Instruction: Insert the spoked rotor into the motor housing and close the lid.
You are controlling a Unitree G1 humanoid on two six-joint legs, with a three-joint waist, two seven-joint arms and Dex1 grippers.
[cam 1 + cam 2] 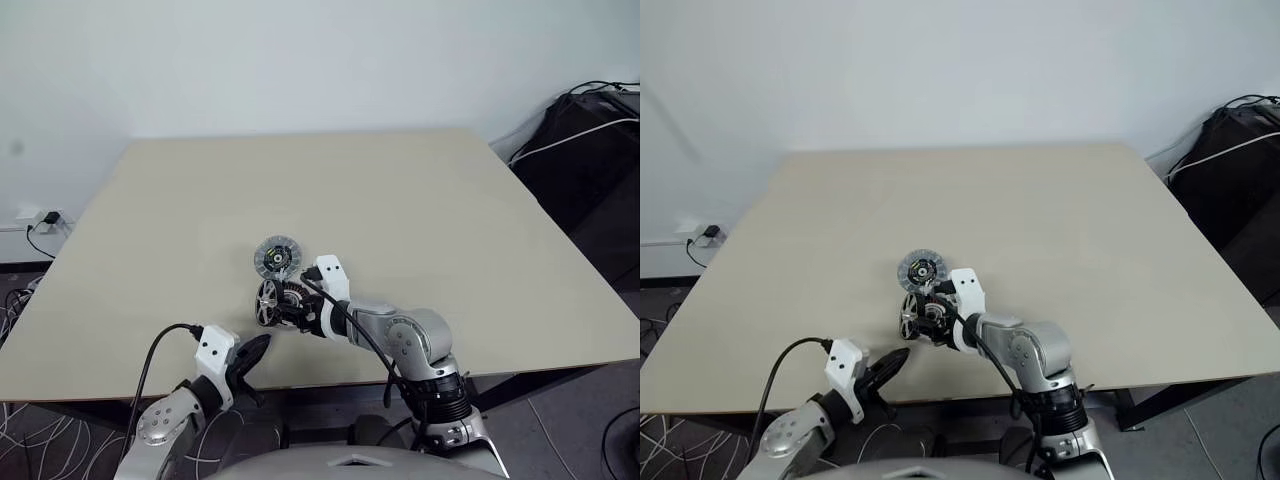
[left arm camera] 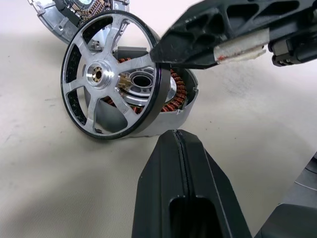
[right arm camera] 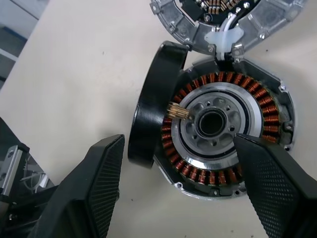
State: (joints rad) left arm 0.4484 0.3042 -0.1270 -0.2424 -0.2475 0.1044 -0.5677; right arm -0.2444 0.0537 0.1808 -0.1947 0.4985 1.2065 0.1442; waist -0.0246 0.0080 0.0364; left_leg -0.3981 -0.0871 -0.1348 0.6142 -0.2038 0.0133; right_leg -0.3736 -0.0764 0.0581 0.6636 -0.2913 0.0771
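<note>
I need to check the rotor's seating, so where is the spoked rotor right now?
The spoked rotor stands on edge on the table, near its front edge left of centre, leaning against the motor housing, between the right gripper's open fingers, not yet seated.

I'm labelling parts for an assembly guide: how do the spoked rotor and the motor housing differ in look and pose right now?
The spoked rotor stands on edge, leaning against the motor housing, which lies flat on the table. The rotor shows silver spokes, open gaps and a dark outer rim; the housing shows a ring of copper windings around a silver centre with a dark bore. The open right gripper straddles the housing with the rotor's rim between its fingers. Both parts are round and similar in width.
</note>
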